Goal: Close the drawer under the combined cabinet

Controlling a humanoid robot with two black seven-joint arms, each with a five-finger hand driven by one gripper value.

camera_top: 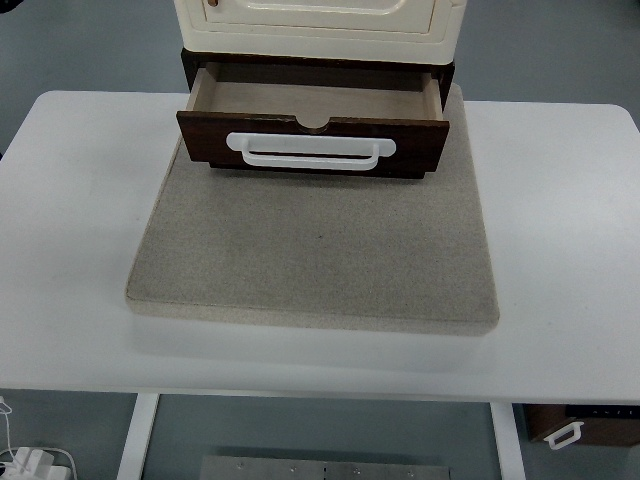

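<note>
At the far edge of the table, the drawer [312, 130] stands pulled out, waiting to be closed.

It sits under a cream cabinet [318, 22], its dark wooden front jutting toward the robot's side, so the white handle [310, 152] faces the way an arm would approach; a flat push on that front looks like all the job needs. Its inside seems empty, though the back is in shadow. Cabinet and drawer rest on a grey mat [312, 250], probably there to stop the unit sliding across the white table [70, 250] when pushed. Neither robot hand is in view, so I cannot tell whether fingers are spread or curled.
</note>
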